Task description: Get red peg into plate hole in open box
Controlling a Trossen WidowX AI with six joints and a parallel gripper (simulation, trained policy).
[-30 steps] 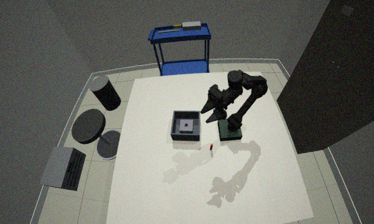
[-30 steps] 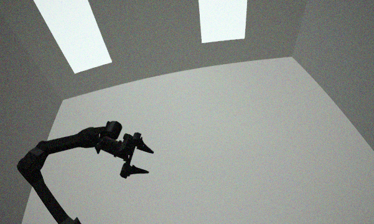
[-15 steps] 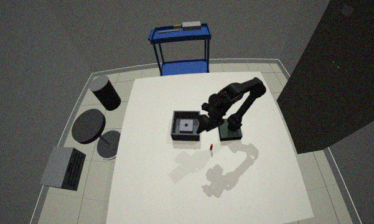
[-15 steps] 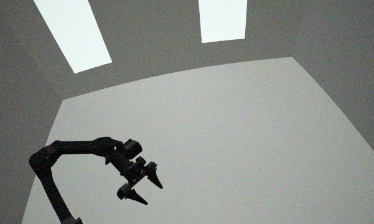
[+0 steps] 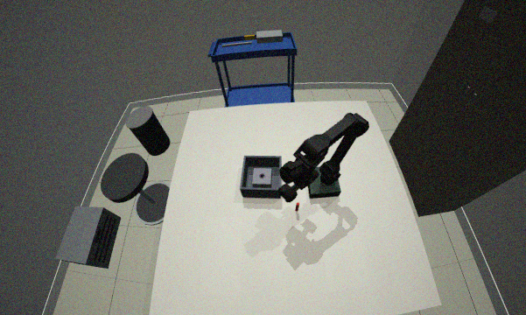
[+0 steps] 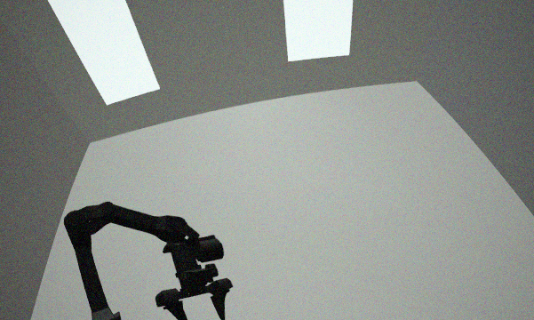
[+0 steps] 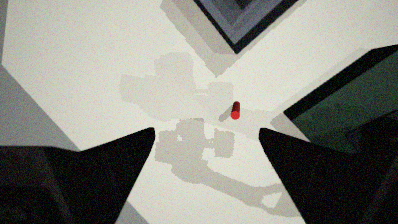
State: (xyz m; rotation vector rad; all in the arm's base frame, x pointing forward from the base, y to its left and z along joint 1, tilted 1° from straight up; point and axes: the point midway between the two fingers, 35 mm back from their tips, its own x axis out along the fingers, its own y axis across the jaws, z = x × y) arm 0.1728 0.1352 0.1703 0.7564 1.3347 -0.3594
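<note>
The red peg (image 5: 297, 206) (image 7: 235, 110) stands upright on the white table (image 5: 227, 271) (image 7: 60, 95), in front of the box and the arm's base. The open dark grey box (image 5: 261, 192) shows a light square plate (image 5: 267, 180) with a dark hole at its bottom; a corner of the box is at the top of the wrist view. My gripper (image 6: 202, 316) (image 7: 206, 132) is open and empty, pointing down high above the table. In the wrist view the peg appears beyond the fingertips, right of the middle between them. The fingertips are cut off in the exterior view.
The arm's dark green base (image 5: 324, 191) (image 7: 345, 100) stands right of the box. A blue cart (image 5: 254, 56) is behind the table. A dark cylinder (image 5: 150, 133), a round stool (image 5: 123, 178) and a grey box-shaped unit (image 5: 80, 234) are to the left. A large dark cabinet (image 5: 468, 118) is at the right.
</note>
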